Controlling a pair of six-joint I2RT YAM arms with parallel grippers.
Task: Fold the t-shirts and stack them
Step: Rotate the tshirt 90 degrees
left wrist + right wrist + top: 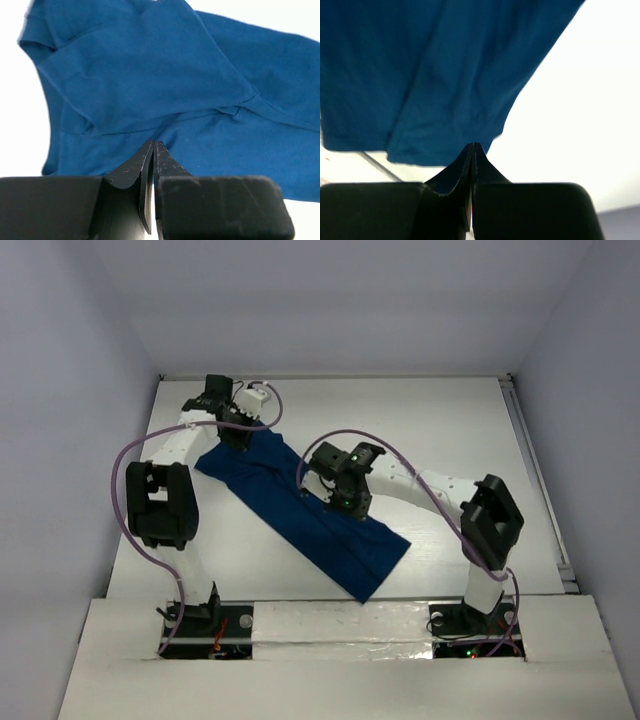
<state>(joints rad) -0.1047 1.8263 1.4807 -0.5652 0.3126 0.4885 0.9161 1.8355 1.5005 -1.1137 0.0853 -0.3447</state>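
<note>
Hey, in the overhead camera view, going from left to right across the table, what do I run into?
Left arm's black elbow → left hand → right hand → right arm's black elbow → rail at the table's right edge. The t-shirt spans both hands, so it is left out.

The t-shirt [320, 525] is plain deep blue; the table [450, 420], white. The arms [430, 485] are white with black joints, the cables [115, 490] purple. The left end effector [152, 150] and right end effector [472, 150] are black.
</note>
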